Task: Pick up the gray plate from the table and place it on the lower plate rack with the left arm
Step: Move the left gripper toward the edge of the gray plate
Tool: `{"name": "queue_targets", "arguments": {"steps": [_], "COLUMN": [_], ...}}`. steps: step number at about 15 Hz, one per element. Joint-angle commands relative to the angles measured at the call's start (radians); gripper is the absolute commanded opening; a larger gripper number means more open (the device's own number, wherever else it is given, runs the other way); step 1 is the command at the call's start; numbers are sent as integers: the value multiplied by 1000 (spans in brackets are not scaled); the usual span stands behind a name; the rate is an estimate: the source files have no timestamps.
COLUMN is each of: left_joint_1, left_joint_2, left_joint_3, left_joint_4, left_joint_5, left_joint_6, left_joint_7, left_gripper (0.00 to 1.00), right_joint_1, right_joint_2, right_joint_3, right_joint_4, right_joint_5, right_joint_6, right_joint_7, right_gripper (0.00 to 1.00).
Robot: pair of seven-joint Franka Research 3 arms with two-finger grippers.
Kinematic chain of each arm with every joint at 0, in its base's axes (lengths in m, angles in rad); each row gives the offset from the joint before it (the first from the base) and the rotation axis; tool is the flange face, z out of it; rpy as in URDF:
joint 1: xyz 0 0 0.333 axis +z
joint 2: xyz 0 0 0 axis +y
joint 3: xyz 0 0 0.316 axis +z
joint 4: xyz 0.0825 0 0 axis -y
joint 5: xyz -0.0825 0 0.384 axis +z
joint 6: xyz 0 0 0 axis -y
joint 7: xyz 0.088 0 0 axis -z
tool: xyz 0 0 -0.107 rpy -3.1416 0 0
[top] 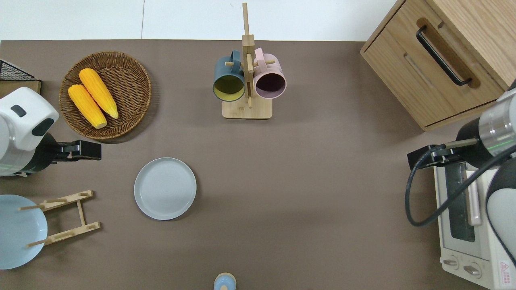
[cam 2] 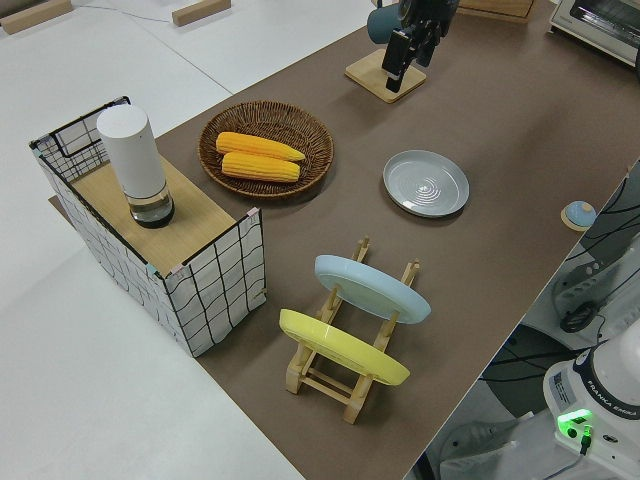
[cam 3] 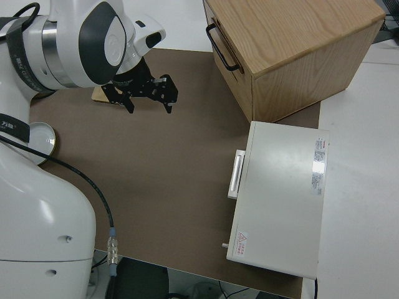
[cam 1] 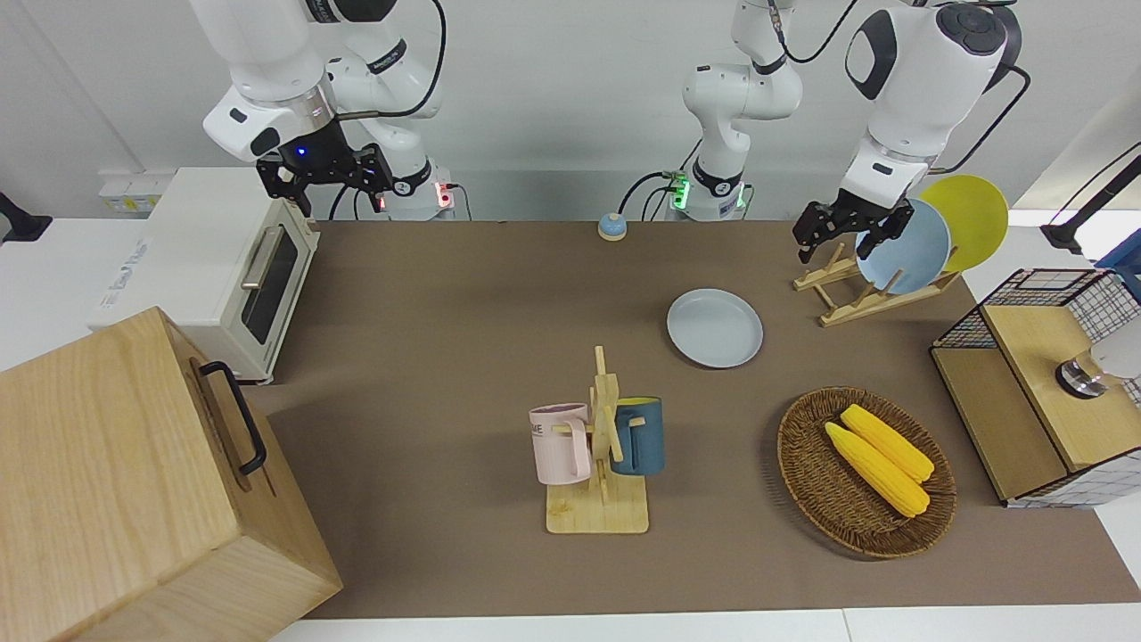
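The gray plate (cam 1: 715,327) (top: 165,188) (cam 2: 426,183) lies flat on the brown table (cam 1: 446,357). The light-wood plate rack (cam 1: 847,299) (top: 64,217) (cam 2: 345,375) stands toward the left arm's end. It holds a sky-blue plate (cam 1: 905,248) (top: 18,231) and a yellow plate (cam 1: 967,218) (cam 2: 340,347), and its slots toward the gray plate are free. My left gripper (cam 1: 842,239) (top: 90,150) (cam 2: 408,48) hangs open and holds nothing. It is over bare mat between the wicker basket and the rack, apart from the gray plate. The right arm is parked, its gripper (cam 1: 325,187) (cam 3: 149,103) open.
A wicker basket (cam 1: 807,481) (top: 133,72) holds two corn cobs. A wooden mug stand (cam 1: 602,464) (top: 246,80) carries a pink and a dark blue mug. A wooden drawer box (cam 1: 116,481), a toaster oven (cam 1: 223,267), a wire-frame shelf (cam 1: 1025,401) and a small blue knob (cam 1: 611,226) ring the mat.
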Motion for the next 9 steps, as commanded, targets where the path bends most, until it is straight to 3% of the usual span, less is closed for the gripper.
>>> {"name": "queue_targets", "arguments": {"steps": [1,9], "left_joint_1": [-6,-8], "left_joint_2": [-1,-69], "left_joint_3": [0,1], "left_joint_4": [-87,-445], "left_joint_5": [-11,-16], "left_joint_6": [59,333], "left_joint_7": [-10,-11], "left_gripper": [995,995], "right_joint_1": [-23,-23], "right_joint_2": [-2,-2], "right_joint_3": [21,21], "right_joint_4": [7,7], "right_joint_5": [-6,-6], "right_joint_6": [-11,-11], "right_joint_7": [12,12], "right_gripper": [983,983]}}
